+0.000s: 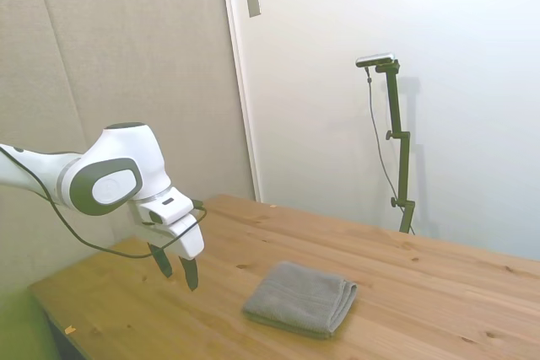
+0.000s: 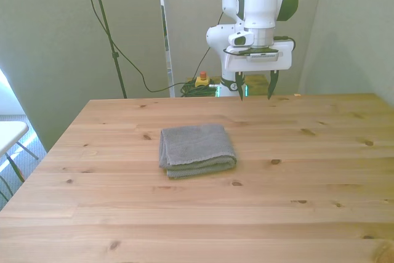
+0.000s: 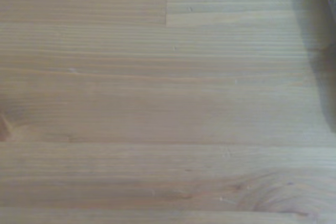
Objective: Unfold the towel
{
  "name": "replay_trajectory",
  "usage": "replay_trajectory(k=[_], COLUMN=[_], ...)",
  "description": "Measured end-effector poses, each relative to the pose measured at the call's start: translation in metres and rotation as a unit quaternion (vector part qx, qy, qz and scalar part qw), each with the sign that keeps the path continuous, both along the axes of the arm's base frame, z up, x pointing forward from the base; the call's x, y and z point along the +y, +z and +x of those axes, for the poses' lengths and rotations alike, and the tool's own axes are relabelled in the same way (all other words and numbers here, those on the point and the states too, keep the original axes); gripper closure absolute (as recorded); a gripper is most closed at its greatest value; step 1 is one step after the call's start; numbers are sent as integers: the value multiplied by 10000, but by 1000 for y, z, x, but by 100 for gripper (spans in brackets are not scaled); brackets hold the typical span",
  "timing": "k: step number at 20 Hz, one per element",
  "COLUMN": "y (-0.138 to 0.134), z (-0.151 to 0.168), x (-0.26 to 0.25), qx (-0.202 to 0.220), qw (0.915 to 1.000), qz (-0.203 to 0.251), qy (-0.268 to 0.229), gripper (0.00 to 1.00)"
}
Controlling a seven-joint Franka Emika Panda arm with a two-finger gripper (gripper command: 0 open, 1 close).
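The grey towel [image 1: 301, 298] [image 2: 196, 149] lies folded into a thick square near the middle of the wooden table [image 2: 295, 201]. Its layered edges face the front view's lower side. My gripper [image 1: 177, 271] [image 2: 255, 92] hangs above the table's far edge, well apart from the towel, toward the front view's right of it. Its two dark fingers [image 2: 239, 88] stand apart and point down, holding nothing. The wrist view shows bare wood planks [image 3: 157, 98] and a bit of the towel in the top right corner.
Bare wood surrounds the towel on every side. A black cable [image 2: 132, 60] hangs behind the table at the front view's left. A small yellow and red object [image 2: 201, 79] sits by my base behind the table.
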State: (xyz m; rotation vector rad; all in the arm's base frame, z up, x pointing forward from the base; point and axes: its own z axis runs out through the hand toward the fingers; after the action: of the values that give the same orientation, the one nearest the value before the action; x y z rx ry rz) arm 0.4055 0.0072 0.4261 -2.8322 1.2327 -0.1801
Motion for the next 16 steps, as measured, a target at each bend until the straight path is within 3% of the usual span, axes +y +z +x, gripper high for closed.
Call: replay_trajectory(k=[4, 8, 12, 16], y=[7, 18, -5, -32], z=[5, 17, 42, 67], x=[-27, -144, -230, -284], qx=[-71, -208, -174, -172], qw=[9997, 9948, 9894, 9854], qz=[110, 283, 428, 799], qy=[-228, -953, -1373, -1496], gripper=[0, 0, 0, 0])
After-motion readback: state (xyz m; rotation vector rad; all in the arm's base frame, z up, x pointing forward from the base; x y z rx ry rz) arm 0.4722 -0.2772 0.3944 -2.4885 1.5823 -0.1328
